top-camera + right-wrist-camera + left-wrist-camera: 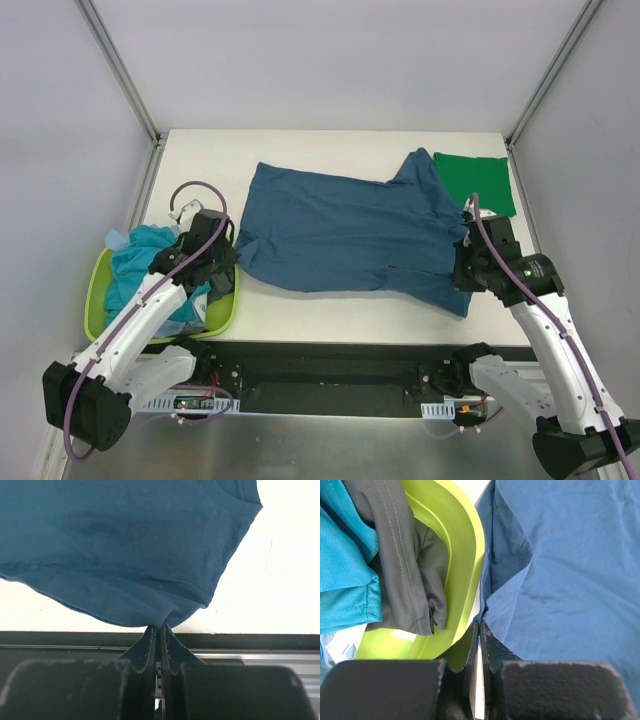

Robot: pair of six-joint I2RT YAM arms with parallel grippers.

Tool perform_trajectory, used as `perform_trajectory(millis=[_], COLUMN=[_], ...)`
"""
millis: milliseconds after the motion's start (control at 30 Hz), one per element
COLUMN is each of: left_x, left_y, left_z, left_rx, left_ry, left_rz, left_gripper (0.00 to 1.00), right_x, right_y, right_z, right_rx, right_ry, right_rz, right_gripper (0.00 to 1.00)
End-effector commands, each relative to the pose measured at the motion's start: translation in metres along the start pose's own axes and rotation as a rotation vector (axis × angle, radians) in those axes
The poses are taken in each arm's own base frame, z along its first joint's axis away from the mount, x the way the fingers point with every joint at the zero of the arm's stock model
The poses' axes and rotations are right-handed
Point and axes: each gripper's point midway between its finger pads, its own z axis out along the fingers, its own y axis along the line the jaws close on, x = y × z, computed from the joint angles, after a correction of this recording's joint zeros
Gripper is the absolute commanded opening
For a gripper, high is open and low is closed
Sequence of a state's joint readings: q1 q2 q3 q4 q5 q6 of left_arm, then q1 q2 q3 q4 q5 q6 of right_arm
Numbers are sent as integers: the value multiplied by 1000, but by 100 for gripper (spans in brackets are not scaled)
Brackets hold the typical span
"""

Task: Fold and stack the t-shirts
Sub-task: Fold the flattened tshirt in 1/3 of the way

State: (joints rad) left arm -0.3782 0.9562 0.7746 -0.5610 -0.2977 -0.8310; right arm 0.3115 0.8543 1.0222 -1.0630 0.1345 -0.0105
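Note:
A dark teal-blue t-shirt (340, 232) lies spread across the middle of the table. My left gripper (232, 252) is shut on its left hem corner; in the left wrist view the jaws (480, 626) pinch that folded blue edge (507, 587) right beside the basket. My right gripper (462, 268) is shut on the shirt's right near edge, where the cloth (125, 555) bunches into the closed jaws (160, 626) and lifts well off the table. A folded bright green t-shirt (478, 180) rests at the back right corner. A light turquoise t-shirt (140, 262) and a dark grey one (410, 575) sit in the basket.
The lime-green plastic basket (222, 312) stands at the left edge of the table, its rim (467, 555) touching the blue shirt's hem. A black rail (330, 362) runs along the near edge between the arm bases. Frame posts stand at the two back corners.

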Motion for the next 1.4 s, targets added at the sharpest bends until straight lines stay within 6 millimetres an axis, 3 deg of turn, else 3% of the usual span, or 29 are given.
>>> perform_trajectory(millis=[0, 233, 333, 467, 667, 800, 1067, 1367], left_x=[-11, -29, -40, -49, -67, -79, -84, -89], left_y=[2, -16, -25, -40, -54, -58, -55, -41], left_z=[-9, 2, 9, 25, 54, 70, 103, 135], left_rx=[-3, -50, -71, -93, -172, -207, -273, -351], left_ry=[-52, -56, -70, -59, -76, -81, -51, -30], left_rz=[-44, -43, -43, 2, 36, 30, 31, 8], left_gripper=[0, 0, 0, 0, 0, 0, 0, 0], right_x=[4, -11, -20, -35, -73, -100, -135, -205], right_y=[-7, -29, -29, -22, -35, -34, -38, -35], right_z=[-5, -6, -3, 11, 28, 50, 102, 169], right_rx=[29, 157, 159, 138, 212, 163, 164, 134], right_ry=[10, -13, -18, -6, -37, -36, 59, 54], right_rz=[13, 19, 24, 26, 85, 121, 147, 24], right_gripper=[0, 0, 0, 1, 0, 0, 3, 2])
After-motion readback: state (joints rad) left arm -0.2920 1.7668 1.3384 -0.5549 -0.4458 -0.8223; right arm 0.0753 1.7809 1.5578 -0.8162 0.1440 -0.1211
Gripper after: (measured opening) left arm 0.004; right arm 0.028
